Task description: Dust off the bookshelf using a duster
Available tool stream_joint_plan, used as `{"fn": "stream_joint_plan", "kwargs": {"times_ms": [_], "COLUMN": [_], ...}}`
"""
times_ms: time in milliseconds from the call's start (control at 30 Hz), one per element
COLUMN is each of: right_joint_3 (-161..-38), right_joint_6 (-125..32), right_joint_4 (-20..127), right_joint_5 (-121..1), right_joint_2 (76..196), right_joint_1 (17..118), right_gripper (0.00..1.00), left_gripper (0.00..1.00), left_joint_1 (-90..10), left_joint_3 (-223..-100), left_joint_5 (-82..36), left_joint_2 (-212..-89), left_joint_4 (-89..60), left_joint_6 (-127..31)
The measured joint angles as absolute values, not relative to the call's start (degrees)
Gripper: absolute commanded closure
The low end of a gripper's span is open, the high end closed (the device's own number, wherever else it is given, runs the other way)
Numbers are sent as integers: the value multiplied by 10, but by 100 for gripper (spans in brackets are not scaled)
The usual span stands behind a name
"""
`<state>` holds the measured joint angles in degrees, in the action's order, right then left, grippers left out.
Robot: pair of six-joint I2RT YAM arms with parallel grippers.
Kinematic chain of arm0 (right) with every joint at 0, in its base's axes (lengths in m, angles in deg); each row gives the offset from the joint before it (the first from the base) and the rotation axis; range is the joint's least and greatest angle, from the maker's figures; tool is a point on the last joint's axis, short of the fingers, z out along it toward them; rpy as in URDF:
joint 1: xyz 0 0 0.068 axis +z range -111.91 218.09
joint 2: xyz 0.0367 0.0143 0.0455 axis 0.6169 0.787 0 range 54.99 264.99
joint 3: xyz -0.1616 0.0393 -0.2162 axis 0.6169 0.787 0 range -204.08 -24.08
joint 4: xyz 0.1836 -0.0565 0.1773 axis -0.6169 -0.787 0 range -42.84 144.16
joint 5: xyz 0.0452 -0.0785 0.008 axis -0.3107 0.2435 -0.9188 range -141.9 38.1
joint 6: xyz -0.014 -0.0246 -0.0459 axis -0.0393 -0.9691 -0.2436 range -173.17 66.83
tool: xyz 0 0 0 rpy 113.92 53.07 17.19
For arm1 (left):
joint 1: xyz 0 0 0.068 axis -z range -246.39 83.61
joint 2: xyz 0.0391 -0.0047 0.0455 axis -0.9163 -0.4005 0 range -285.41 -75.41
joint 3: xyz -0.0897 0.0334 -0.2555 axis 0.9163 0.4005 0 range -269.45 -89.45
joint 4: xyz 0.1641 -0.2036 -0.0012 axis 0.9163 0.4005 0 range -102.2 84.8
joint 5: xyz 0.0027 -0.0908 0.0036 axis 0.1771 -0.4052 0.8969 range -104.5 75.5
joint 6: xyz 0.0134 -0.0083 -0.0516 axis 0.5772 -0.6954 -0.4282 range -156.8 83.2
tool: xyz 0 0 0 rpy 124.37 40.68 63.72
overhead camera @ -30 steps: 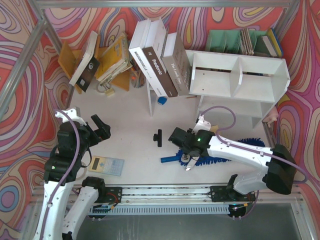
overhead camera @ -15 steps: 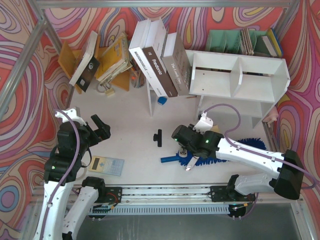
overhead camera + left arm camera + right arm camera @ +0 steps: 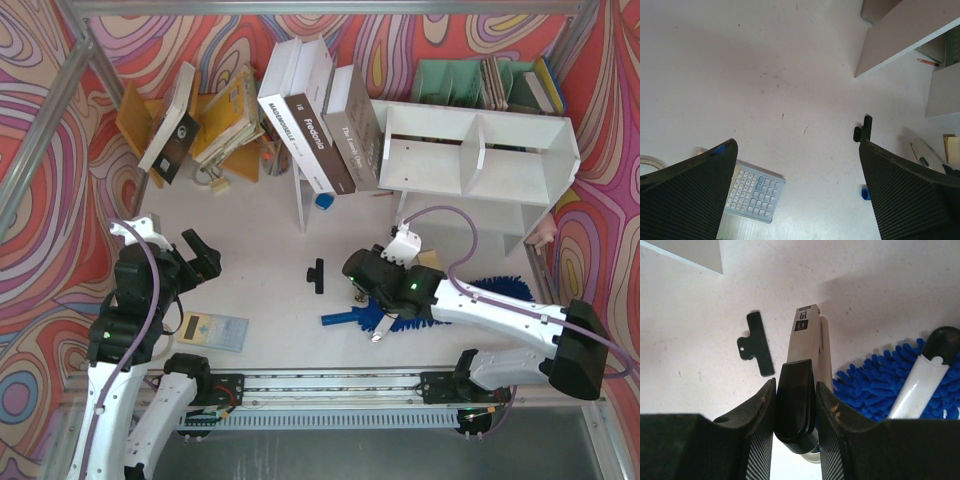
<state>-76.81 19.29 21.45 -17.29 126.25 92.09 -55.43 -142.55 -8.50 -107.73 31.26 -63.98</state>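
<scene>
1. Left gripper (image 3: 202,255): jaws wide apart, holding nothing, poised over the white table (image 3: 765,75) above the pale grey pocket calculator (image 3: 212,330). I note no change over the last second.

2. Small black T-shaped clip (image 3: 317,273): lies loose on the table and has not moved.

3. Right gripper (image 3: 795,387): jaws narrow, clamped on the black rounded end of a silver-and-black stapler-like tool (image 3: 807,335). In the last second the elbow has swung out to the right and the wrist has turned. The gripper head has risen and shifted a little sideways.

4. Long bright-blue fluffy chenille duster (image 3: 500,290): lies flat on the table in front of the shelf unit, partly under the right arm and ungripped.

5. Large white wooden bookshelf (image 3: 478,150): at far right, untouched.

Finding: the grip is on an article to be moved aside. In my judgement dusting has not begun, and the tool must be released first.
</scene>
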Motion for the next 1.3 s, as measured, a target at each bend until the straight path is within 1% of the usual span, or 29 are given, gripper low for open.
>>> {"fn": "stream_joint_plan", "kwargs": {"times_ms": [167,533,833,1100,1133,1233,1267,1300], "right_joint_3": [-768,-768,-768,-771,-774,-784,-786,-788], "right_joint_6": [192,212,232,243,247,256,258,260], "right_joint_4": [253,318,357,363,362,357,356,356], "right_joint_5": [-155,-139,-170,-201,-203,-207,-207,-207], "right_joint_2": [1282,1384,1431,1462,1466,1474,1476,1476], "right_joint_1": [921,921,921,921,921,921,921,921], "right_gripper": [100,100,100,100,99,86,79,70], "left_gripper": [2,1,2,2,2,1,2,2], "left_joint_1": [-554,-554,-554,-554,-554,-554,-554,-554], "left_joint_3": [-1426,-1426,-1425,-1425,-1425,-1425,-1425,-1425], "left_joint_5": [-85,-85,-87,-87,-87,-87,-87,-87], "left_joint_2": [-1077,-1077,-1073,-1070,-1069,-1064,-1063,-1063], "left_joint_4": [313,313,313,313,313,313,313,313], "left_joint_6": [-640,-640,-640,-640,-640,-640,-640,-640]}}
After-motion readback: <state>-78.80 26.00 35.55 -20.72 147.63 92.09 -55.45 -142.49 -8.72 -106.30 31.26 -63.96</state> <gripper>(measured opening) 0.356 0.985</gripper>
